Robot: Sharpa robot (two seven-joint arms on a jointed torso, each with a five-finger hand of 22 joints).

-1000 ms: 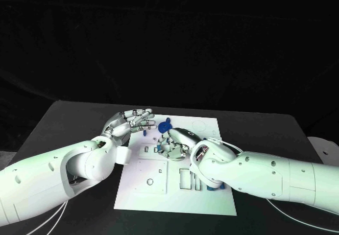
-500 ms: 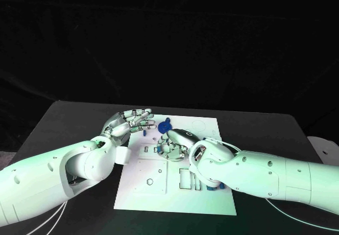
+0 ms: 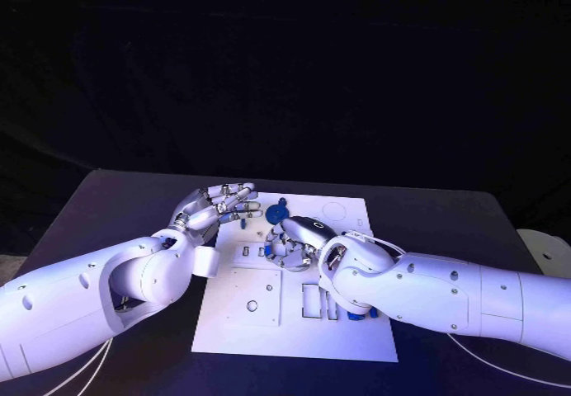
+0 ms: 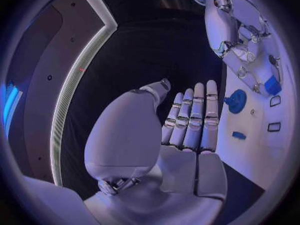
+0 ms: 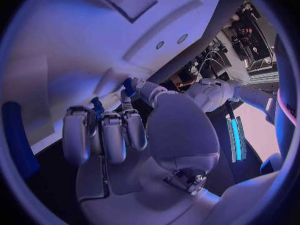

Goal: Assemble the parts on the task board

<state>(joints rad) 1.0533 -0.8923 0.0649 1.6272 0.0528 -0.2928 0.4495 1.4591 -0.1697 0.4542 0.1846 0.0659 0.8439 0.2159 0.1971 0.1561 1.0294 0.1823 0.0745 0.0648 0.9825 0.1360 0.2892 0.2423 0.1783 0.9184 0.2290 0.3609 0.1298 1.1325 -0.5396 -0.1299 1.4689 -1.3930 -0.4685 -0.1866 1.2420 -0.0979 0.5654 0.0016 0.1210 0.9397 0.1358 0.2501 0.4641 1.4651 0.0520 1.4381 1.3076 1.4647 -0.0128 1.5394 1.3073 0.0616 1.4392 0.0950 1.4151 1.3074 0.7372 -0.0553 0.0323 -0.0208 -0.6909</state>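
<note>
Glossy white arms (image 3: 107, 289), silver-jointed fingers (image 3: 232, 196), trailing cables (image 3: 524, 370).

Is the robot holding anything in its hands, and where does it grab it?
The left hand holds nothing. The right hand has a small blue part at its fingertips; whether it's truly gripped cannot be told.

One white task board (image 3: 298, 330) lay on one black table (image 3: 107, 206); two silver hands were over it, the left hand (image 3: 218, 206) and the right hand (image 3: 291, 243); at least three blue parts (image 4: 237, 101) showed
</note>
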